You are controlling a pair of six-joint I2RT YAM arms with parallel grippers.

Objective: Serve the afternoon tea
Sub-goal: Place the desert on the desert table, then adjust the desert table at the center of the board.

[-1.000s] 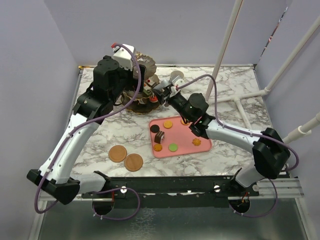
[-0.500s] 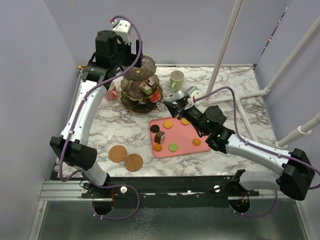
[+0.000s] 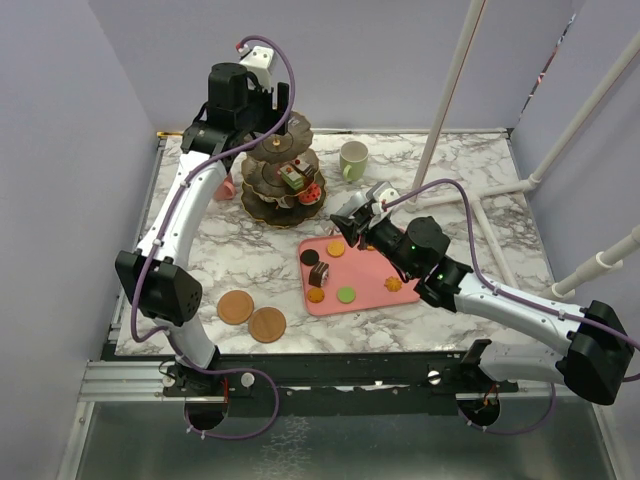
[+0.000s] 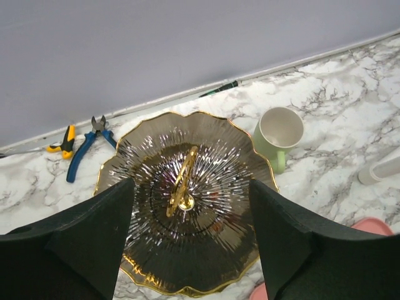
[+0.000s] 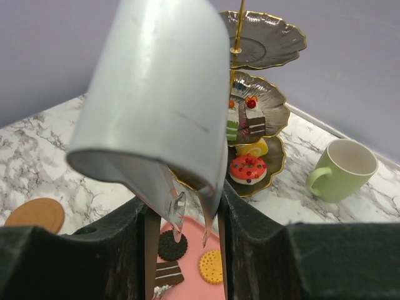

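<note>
Toy pastries (image 3: 320, 272): several lie on the pink tray (image 3: 370, 275), mid worktop (image 3: 250, 255). Others sit on the two lower tiers of the stand (image 3: 282, 178).
Right fingers (image 3: 348, 213): clamped on a silver tongs-like tool (image 5: 162, 106). Its tips hang over the tray's 12 o'clock edge.
Nearest piece: the orange cookie (image 3: 336, 248), just at 6 o'clock of the tips. Use your right arm for it. The left is well apart.
Stand from tray: near, at 10 o'clock, top tier bare. That's likely your carry direction.
Left fingers (image 4: 190, 200): apart, holding nothing, on either side of the gold ring (image 4: 182, 181).
Ring axis: edge-on in the left wrist view, running roughly 12 to 6 o'clock. Your fingers sit at 9 and 3, so they would close on its flat faces.
Green mug (image 3: 352, 160): at the stand's 3 o'clock.
Coasters (image 3: 267, 324): at the tray's 8 o'clock, both bare.
</note>
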